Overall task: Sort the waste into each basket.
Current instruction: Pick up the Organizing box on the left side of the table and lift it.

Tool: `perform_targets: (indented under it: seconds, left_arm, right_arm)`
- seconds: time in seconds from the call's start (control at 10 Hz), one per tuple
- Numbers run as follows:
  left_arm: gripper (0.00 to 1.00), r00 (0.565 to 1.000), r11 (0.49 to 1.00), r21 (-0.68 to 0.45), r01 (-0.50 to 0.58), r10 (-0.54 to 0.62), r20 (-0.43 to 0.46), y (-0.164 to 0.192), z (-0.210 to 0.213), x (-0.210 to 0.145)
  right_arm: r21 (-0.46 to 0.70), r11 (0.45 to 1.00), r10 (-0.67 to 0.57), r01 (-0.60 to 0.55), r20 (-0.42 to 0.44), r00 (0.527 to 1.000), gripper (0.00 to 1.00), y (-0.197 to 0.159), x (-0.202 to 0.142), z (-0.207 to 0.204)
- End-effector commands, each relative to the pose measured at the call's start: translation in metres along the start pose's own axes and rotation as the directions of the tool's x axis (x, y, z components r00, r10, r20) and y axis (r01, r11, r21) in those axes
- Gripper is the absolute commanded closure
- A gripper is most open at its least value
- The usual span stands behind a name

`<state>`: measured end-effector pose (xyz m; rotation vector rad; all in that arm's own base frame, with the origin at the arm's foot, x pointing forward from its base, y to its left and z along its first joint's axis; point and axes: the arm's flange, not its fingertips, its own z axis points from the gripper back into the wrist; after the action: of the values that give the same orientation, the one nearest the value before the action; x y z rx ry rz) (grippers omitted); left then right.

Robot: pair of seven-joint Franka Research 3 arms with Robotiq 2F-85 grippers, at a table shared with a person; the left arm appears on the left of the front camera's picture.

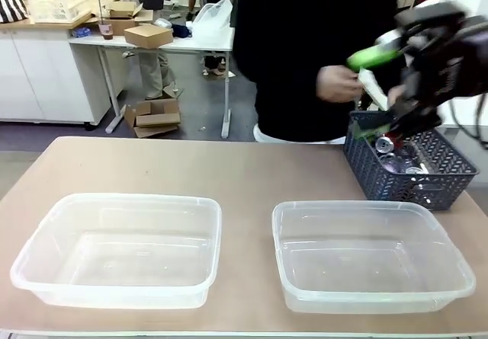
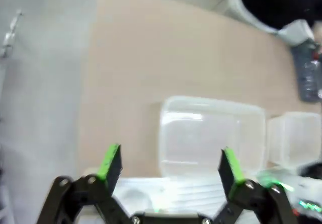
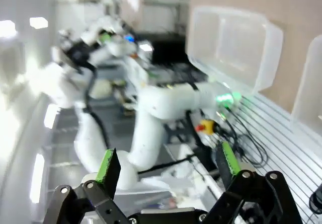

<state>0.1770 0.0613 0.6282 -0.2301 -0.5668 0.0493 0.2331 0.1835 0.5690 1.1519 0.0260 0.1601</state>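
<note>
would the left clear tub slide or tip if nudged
Probably slides: the left tub sits empty, low and wide on the smooth table, so likely light, hard to tip. Its thin clear walls may flex if pinched.

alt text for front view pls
An empty left tub and right tub, both clear, sit on a tan table. Far right, a dark basket holds cans and bottles, the open right end effector above it, a person in black behind.

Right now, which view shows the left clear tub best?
Front view: the left tub shows whole and sharp. Left wrist view has it blurred, from above. Right wrist view: two blurred tubs, unclear which.
</note>
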Motion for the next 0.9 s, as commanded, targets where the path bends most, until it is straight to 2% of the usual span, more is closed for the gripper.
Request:
perform_targets:
  seconds: [0.0, 0.1, 0.2, 0.3, 0.5, 0.6, 0.7, 0.8]
  left_arm:
    - [0.00, 0.991, 0.999, 0.024, -0.029, 0.032, -0.129, 0.002, -0.045, -0.027]
    - [0.00, 0.995, 0.996, -0.094, -0.013, 0.003, -0.100, 0.002, -0.087, -0.037]
    - [0.00, 0.999, 0.949, -0.313, -0.051, 0.044, -0.032, -0.005, -0.114, -0.035]
    - [0.00, 0.995, 1.000, 0.031, -0.003, 0.006, -0.097, 0.007, -0.034, -0.013]
    - [0.00, 0.995, 1.000, 0.031, -0.003, 0.006, -0.097, 0.007, -0.034, -0.013]
    - [0.00, 0.995, 1.000, 0.031, -0.003, 0.006, -0.097, 0.007, -0.034, -0.013]
    - [0.00, 0.996, 1.000, -0.022, 0.006, -0.008, -0.089, 0.004, -0.039, -0.005]
    - [0.00, 0.990, 1.000, -0.004, 0.029, -0.029, -0.135, 0.007, -0.082, -0.006]
  right_arm:
    - [-0.196, 0.979, 0.036, -0.054, -0.093, 0.995, 0.00, -0.006, -0.003, -0.068]
    - [-0.285, 0.956, 0.034, -0.065, -0.111, 0.993, 0.00, -0.025, -0.009, -0.085]
    - [-0.367, 0.930, 0.021, -0.030, -0.028, 0.999, 0.00, -0.048, -0.004, -0.080]
    - [-0.205, 0.977, 0.038, -0.062, -0.121, 0.992, 0.00, -0.008, -0.021, -0.091]
    - [-0.205, 0.977, 0.038, -0.062, -0.121, 0.992, 0.00, -0.008, -0.021, -0.091]
    - [-0.275, 0.959, 0.038, -0.069, -0.118, 0.992, 0.00, -0.020, -0.016, -0.100]
    - [-0.346, 0.934, 0.017, -0.086, -0.199, 0.980, 0.00, -0.010, -0.008, -0.139]
    - [-0.428, 0.902, -0.037, -0.062, -0.219, 0.975, 0.00, -0.010, 0.006, -0.181]
